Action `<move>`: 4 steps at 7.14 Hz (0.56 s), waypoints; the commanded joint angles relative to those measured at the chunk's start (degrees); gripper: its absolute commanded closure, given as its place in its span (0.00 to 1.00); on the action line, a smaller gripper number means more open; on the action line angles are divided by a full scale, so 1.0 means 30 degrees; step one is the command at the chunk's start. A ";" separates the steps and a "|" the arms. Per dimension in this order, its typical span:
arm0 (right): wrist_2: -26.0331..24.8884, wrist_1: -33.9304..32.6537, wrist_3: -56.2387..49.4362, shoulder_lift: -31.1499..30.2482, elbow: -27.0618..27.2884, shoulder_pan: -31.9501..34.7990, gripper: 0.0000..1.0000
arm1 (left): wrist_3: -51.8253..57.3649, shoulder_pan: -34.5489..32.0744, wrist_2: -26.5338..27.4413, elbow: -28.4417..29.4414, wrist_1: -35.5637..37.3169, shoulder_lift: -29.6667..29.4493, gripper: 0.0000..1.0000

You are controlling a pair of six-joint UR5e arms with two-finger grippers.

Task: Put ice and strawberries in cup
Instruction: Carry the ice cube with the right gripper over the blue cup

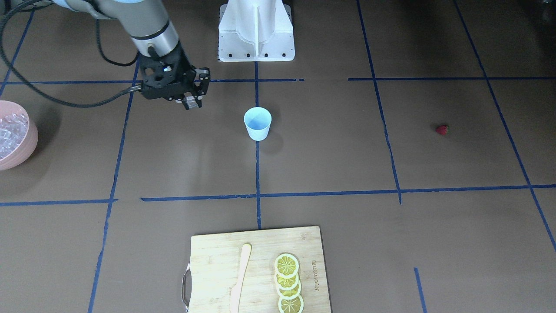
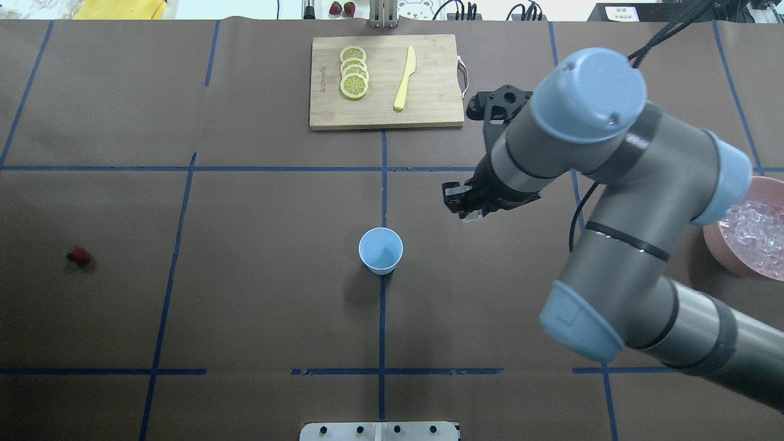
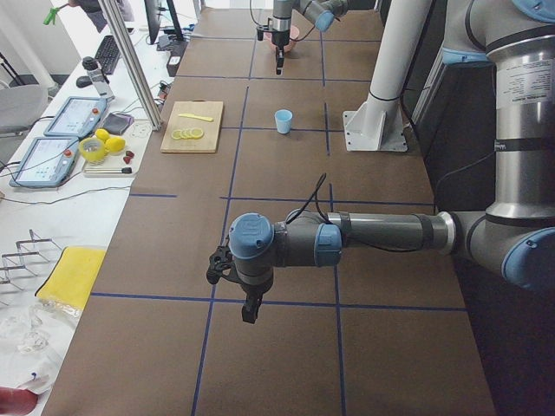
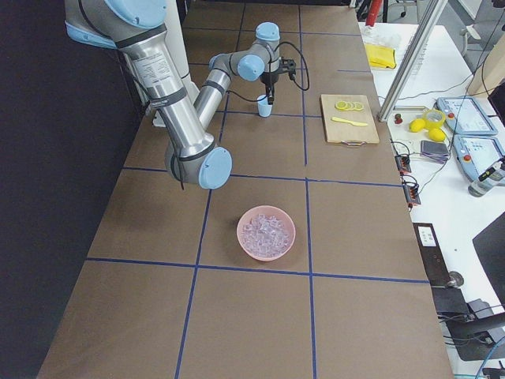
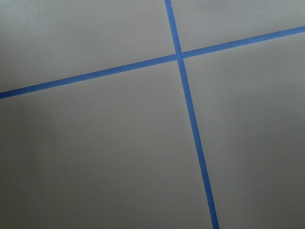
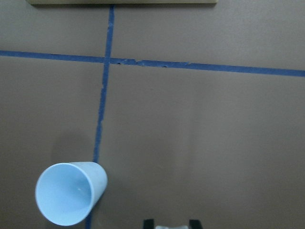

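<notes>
The light blue cup (image 1: 257, 124) stands upright and empty at the table's middle; it also shows in the overhead view (image 2: 380, 250) and the right wrist view (image 6: 70, 193). My right gripper (image 1: 191, 102) hangs above the table beside the cup, toward the bowl's side, shut on a clear ice cube (image 2: 470, 215). More ice (image 2: 756, 236) is heaped in a pink bowl (image 2: 715, 245). One red strawberry (image 2: 78, 255) lies alone far to the cup's other side. My left gripper (image 3: 250, 308) shows only in the exterior left view, hanging over bare table; I cannot tell if it is open.
A wooden cutting board (image 2: 429, 104) with several lemon slices (image 2: 354, 79) and a yellow knife (image 2: 404, 78) lies at the table's far side. The white arm base (image 1: 256, 30) stands behind the cup. Blue tape lines cross the brown table.
</notes>
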 commanded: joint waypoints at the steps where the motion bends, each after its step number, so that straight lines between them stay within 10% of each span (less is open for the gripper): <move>1: -0.2613 -0.0917 0.2570 0.3100 -0.2252 -0.2189 0.97 | 0.0000 0.0000 0.0004 0.0023 0.0005 0.0002 0.00; 4: -0.3736 -0.0712 0.3251 0.5249 -0.5776 -0.3017 0.96 | 0.0000 0.0000 -0.0025 -0.0006 -0.0024 0.0207 0.00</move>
